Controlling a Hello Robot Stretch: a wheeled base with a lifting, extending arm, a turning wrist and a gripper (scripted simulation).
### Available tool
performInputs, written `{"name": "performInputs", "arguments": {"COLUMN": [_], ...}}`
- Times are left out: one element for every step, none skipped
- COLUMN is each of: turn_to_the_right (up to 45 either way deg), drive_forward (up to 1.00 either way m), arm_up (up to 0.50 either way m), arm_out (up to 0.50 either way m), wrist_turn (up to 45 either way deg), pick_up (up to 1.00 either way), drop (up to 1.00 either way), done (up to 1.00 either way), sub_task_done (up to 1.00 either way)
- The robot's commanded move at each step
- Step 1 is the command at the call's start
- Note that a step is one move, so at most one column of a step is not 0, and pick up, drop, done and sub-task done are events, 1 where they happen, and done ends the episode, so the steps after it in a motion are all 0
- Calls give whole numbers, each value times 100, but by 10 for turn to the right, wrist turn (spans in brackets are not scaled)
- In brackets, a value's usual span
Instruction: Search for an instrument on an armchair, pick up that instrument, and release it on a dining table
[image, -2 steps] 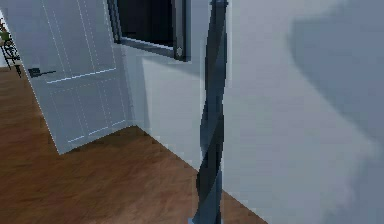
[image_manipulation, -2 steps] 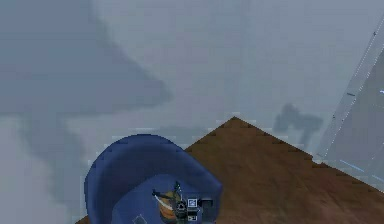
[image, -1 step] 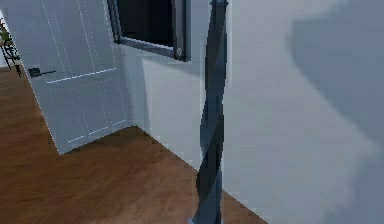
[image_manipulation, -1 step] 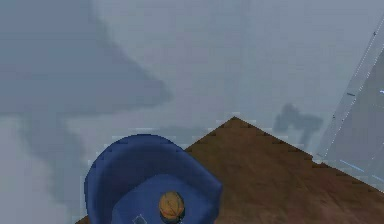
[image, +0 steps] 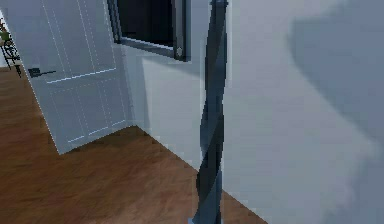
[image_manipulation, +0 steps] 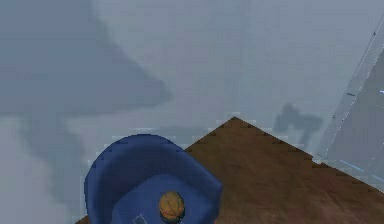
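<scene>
1. Base: stood on a wooden floor (image: 90, 170), faced toward a pale wall (image: 300, 120) close ahead.
2. Arm-reach side: turned toward a blue armchair (image_manipulation: 115, 180), which is viewed from above at close range.

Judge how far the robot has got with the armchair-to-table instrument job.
Done, seemingly: the search, since a blue armchair sits in the arm side view with a small orange round thing on its seat, perhaps the instrument. In hand: probably lining up to reach it. Left: picking it up, finding a dining table, releasing it there.
</scene>
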Motion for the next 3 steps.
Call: {"name": "performInputs", "arguments": {"turn_to_the_right": [0,0,0], "drive_forward": [0,0,0], "arm_up": [10,50,18], "arm_out": [0,0,0], "wrist_turn": [0,0,0], "pick_up": [0,0,0], "drop": [0,0,0], "done": [0,0,0], "sub_task_done": [0,0,0]}}
